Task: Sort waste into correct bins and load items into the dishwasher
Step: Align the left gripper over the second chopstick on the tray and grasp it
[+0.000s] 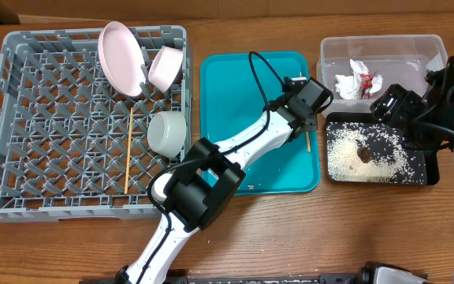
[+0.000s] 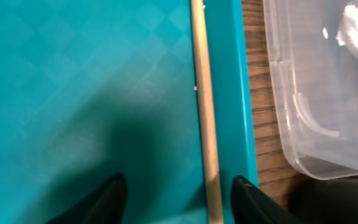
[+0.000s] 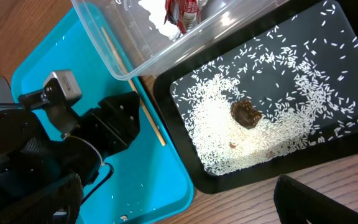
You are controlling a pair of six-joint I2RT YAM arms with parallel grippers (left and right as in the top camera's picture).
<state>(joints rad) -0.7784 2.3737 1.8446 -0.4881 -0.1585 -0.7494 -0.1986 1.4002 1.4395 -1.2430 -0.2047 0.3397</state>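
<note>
Left wrist: left hand (image 2: 180,198) open, fingers (image 2: 107,200) straddling the chopstick (image 2: 205,112), nothing gripped yet. Stick lies on the teal tray (image 2: 73,93), tight along its right rim, off-centre toward the right finger. Risk: that finger looks over the rim, so on descent it could catch the wall, or the close shoves the stick and it rolls away. Farther right, right hand (image 1: 396,106) gapes wide, empty, by the clear tub (image 1: 385,47). Arms close, could clash.
</note>
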